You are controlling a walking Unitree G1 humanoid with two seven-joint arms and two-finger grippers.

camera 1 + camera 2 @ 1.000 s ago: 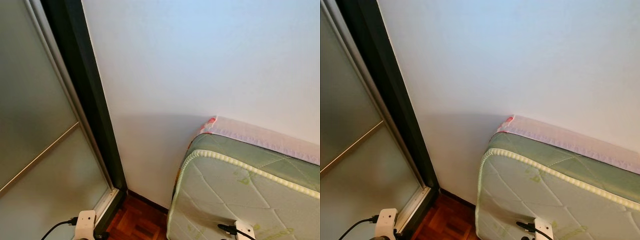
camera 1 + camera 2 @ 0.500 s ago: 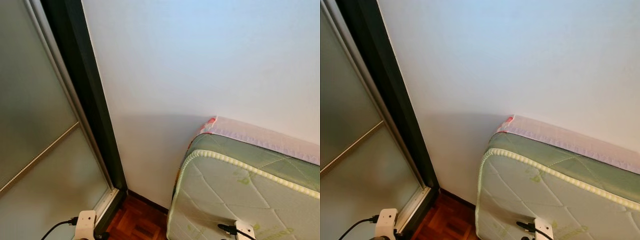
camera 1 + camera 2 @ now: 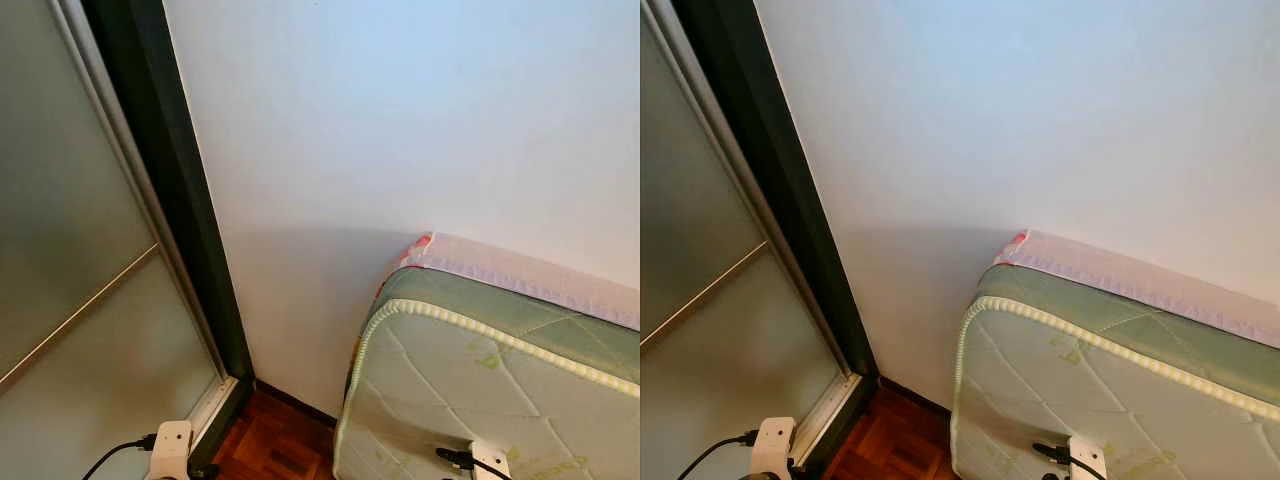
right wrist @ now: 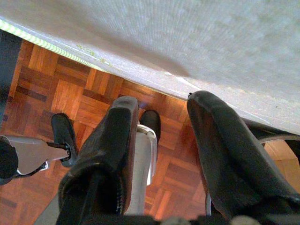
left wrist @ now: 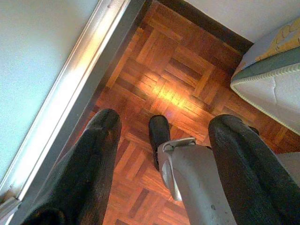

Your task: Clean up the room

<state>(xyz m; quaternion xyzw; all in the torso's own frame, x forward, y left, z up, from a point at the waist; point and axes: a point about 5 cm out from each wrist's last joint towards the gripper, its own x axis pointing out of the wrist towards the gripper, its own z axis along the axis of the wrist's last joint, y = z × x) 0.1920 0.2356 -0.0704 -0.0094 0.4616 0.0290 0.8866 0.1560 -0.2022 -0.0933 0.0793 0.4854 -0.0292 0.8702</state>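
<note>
I face a room corner. A green quilted mattress [image 3: 490,370] with a pink cover edge [image 3: 520,270] leans against the white wall [image 3: 400,130] at the right. My left gripper [image 5: 165,121] hangs open above the parquet floor [image 5: 183,70], near the door track, with nothing between its fingers [image 5: 93,159]. My right gripper [image 4: 164,101] hangs open beside the mattress edge [image 4: 154,42], also holding nothing. My own grey legs and black feet [image 5: 159,133] stand on the floor below both grippers.
A frosted sliding door [image 3: 70,250] with a dark frame [image 3: 170,200] fills the left. Its metal track [image 5: 79,84] runs along the floor. A dark skirting board [image 5: 206,23] lines the wall. A narrow strip of parquet [image 3: 285,445] lies between door and mattress.
</note>
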